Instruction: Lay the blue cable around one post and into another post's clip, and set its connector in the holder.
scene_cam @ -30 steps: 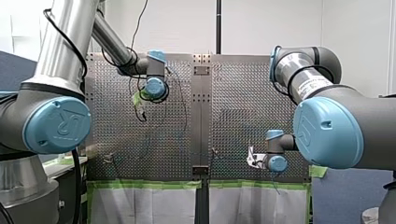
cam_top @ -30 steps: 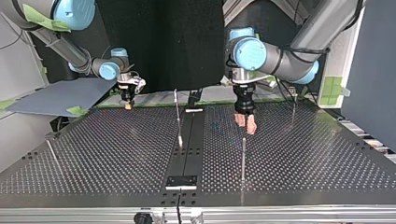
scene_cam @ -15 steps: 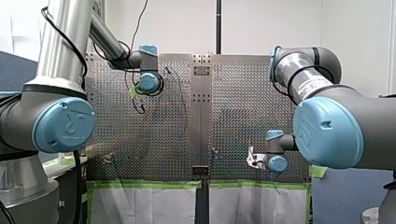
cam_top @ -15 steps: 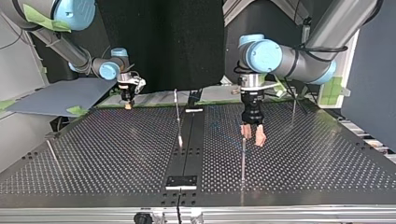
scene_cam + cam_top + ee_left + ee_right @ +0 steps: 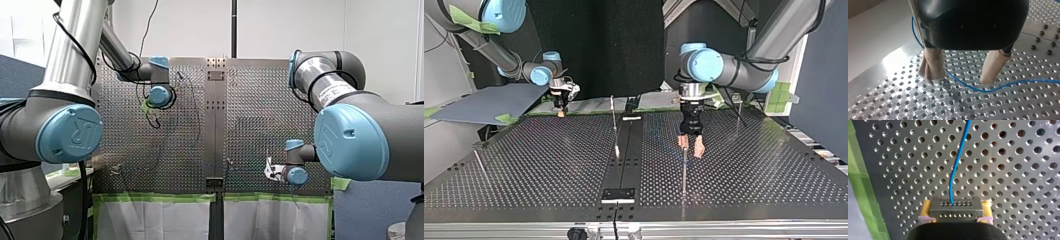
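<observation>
My right gripper (image 5: 955,220), with yellow pads, is shut on a dark grey connector block (image 5: 955,207); the thin blue cable (image 5: 958,162) runs out of that block over the perforated plate. In the top view this gripper (image 5: 560,111) sits at the far left edge of the table. My left gripper (image 5: 963,78) is open, its beige fingers (image 5: 931,67) hanging just above the plate with the blue cable (image 5: 965,86) lying slack under and between them, not gripped. In the top view it (image 5: 690,145) hovers right behind a thin metal post (image 5: 684,170).
More thin posts stand at the centre (image 5: 614,125), the far right (image 5: 738,115) and the near left (image 5: 479,162) of the top view. A dark centre rail (image 5: 624,160) ends in a black block (image 5: 619,194) near the front edge. Green tape (image 5: 860,182) lines the plate's edge.
My left arm swung its gripper forward toward the near post in the top view and its wrist turned, then it eased back slightly. The right gripper and the connector stayed still.
</observation>
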### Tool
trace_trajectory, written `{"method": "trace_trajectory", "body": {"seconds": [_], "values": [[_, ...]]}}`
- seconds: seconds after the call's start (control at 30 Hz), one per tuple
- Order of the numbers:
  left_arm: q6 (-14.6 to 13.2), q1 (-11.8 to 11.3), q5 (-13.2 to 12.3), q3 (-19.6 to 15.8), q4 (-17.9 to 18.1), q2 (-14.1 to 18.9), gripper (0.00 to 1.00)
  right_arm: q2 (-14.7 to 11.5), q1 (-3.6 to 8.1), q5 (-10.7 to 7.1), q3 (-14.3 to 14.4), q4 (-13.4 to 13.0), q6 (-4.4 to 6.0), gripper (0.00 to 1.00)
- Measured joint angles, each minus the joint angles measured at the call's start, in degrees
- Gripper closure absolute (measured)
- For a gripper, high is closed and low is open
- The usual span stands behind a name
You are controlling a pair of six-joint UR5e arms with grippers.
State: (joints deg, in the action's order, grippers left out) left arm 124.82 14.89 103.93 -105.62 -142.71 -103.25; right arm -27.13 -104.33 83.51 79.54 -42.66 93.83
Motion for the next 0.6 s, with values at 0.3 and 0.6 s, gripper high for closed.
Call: {"method": "trace_trajectory", "body": {"seconds": [0.3, 0.6], "values": [[3.98, -0.39, -3.98, -0.01, 0.81, -0.05, 0.01, 0.04, -0.02, 0.03, 0.03, 0.17, -0.17, 1.00], [8.11, -1.11, -5.67, 0.57, 1.70, -1.75, 0.01, 0.15, -0.07, 0.03, 0.03, 0.05, -0.13, 1.00]]}}
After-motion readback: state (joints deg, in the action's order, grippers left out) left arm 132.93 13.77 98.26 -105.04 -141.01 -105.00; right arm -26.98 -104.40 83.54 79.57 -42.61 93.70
